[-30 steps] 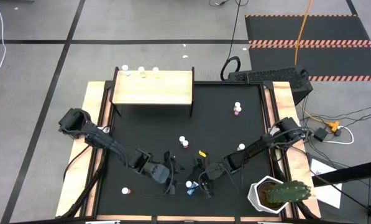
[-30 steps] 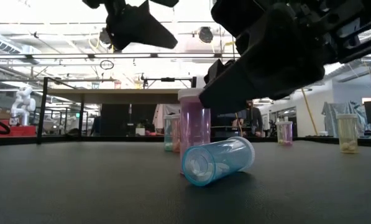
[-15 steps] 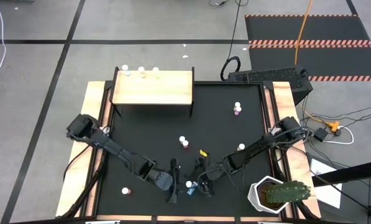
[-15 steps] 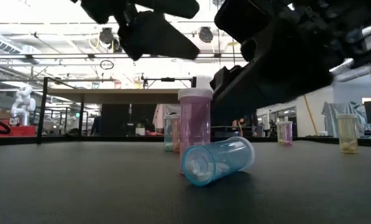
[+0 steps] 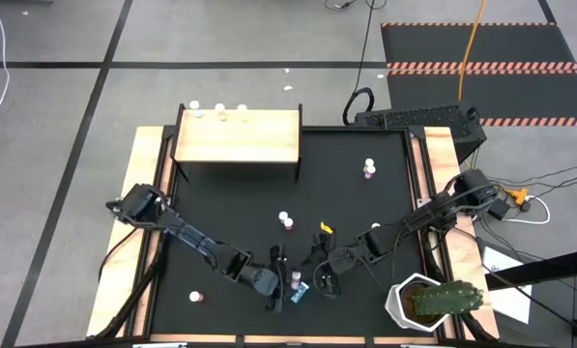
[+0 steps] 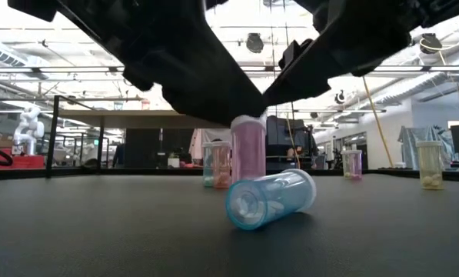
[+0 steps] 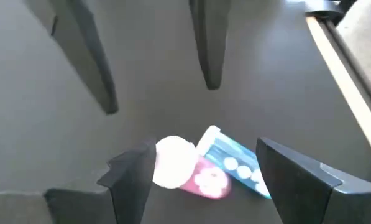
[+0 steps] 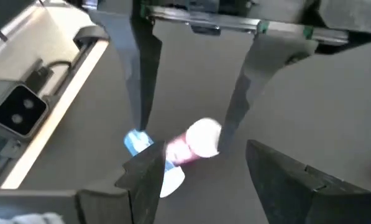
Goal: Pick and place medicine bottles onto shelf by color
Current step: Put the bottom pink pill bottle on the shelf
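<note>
left gripper point(image 7: 197, 165) spread wide, straddling upright pink white-capped medicine bottle point(image 7: 185, 165); right gripper point(image 8: 201, 168) wide, opposite; toppled blue bottle point(image 6: 267, 198) adjacent.

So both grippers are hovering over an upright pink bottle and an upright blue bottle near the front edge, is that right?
Not quite: the blue medicine bottle lies on its side, as the low view shows. The pink white-capped bottle does stand upright, with the left gripper and right gripper over the pair.

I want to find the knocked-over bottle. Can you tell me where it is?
Find the black table mat and go to its near edge, where the two robot hands meet. Right beside the upright pink bottle is the blue bottle. It is the only bottle lying on its side.
</note>
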You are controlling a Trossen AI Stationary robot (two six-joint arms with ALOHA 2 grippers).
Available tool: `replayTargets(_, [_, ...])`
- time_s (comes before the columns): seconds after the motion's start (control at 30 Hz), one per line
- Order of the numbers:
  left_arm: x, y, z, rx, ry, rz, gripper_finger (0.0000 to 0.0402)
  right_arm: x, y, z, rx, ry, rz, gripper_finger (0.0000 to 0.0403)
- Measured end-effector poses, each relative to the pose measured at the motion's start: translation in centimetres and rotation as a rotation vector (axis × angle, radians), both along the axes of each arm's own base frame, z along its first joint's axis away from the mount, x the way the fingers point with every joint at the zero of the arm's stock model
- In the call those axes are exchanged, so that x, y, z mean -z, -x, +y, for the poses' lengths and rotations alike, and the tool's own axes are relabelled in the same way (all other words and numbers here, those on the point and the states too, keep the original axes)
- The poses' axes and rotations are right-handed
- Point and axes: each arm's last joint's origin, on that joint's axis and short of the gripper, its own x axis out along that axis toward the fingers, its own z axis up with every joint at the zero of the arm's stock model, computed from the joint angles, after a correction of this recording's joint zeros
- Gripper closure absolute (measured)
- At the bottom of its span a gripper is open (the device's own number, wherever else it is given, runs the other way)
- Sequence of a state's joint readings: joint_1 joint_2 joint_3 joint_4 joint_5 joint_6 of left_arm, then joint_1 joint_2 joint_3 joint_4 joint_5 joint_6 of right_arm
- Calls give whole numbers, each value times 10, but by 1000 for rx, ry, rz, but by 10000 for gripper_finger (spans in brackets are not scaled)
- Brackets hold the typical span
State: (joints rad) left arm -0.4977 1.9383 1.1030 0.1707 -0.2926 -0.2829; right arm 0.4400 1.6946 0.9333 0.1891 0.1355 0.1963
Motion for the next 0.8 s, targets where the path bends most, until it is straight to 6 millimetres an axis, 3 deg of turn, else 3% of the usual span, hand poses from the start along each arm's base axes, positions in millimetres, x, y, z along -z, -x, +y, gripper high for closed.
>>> replayTargets(0.37, [1,-2,5,-37,35,12,163,0,0,-1,21,17,0,183])
replayTargets(0.47, [1,-4,10,-137,141,31,170,1,1,-2,67,18,5,183])
replayTargets(0.63, [5,-11,35,-397,381,99,174,-2,4,-5,174,-40,32,183])
replayTargets(0.8, [4,-18,48,-380,450,118,174,-14,10,-9,255,-94,41,183])
